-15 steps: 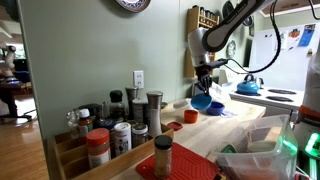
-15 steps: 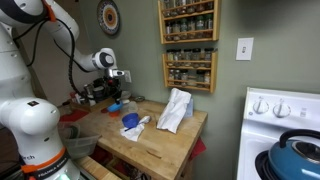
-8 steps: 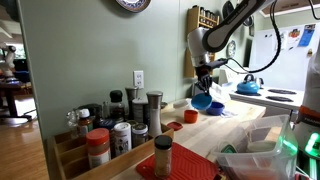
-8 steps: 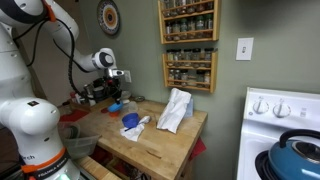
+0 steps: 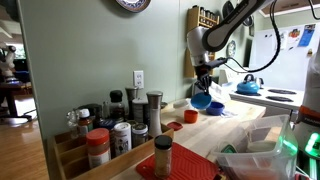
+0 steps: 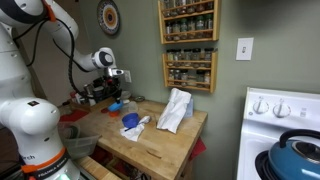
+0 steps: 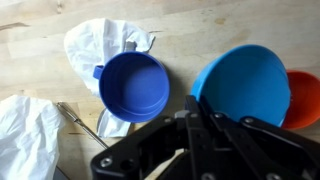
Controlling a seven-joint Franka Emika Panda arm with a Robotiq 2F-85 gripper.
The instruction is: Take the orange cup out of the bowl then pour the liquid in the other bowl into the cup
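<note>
My gripper is shut on the near rim of a light blue bowl and holds it tilted, with its inside facing the wrist camera. The orange cup stands just beyond that bowl at the right edge of the wrist view. In an exterior view the cup sits on the wooden counter next to the held bowl. A darker blue bowl rests on a white cloth to the left. I cannot see any liquid. The gripper also shows in both exterior views.
A flat red dish lies on the counter. Spice jars crowd one end of it. A crumpled white cloth lies mid-counter, with a spice rack on the wall above. A stove with a blue kettle stands beside the counter.
</note>
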